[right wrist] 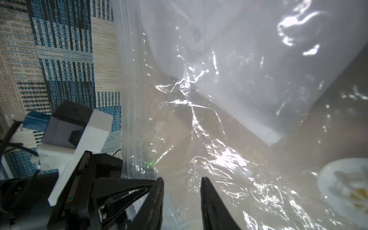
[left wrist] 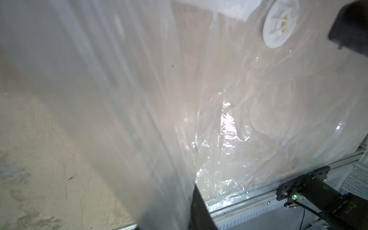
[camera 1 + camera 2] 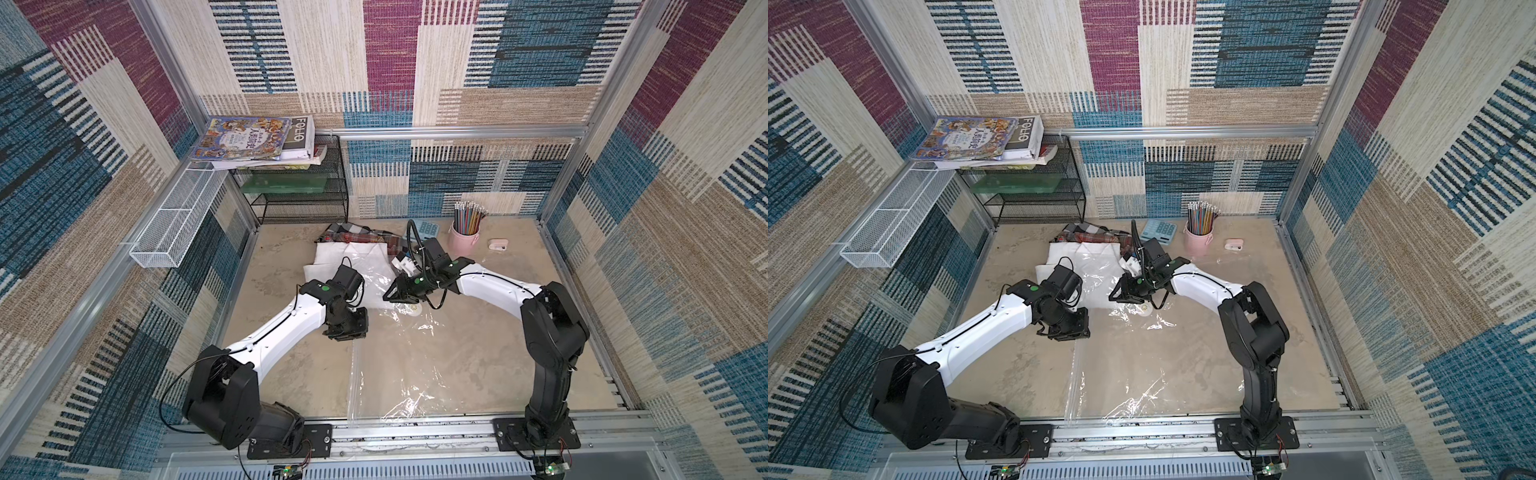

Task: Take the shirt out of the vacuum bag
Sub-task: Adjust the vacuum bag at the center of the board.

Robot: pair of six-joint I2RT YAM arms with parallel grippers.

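1. The left gripper [image 3: 347, 332] is closed on the vacuum bag [image 3: 399, 365] edge; thin film may slip out.
2. The right gripper [image 1: 182, 201] jaws stand apart, holding nothing; the white shirt [image 3: 353, 259] lies beyond them.

Both top views: high overhead, angled down toward the far wall, taking in the whole counter [image 3: 478, 365] and both arms. Left wrist view: close, seemingly pressed against the vacuum bag [image 2: 229, 111]. Right wrist view: close above that bag's film, sharing its white valve [image 1: 342, 183] with the left.
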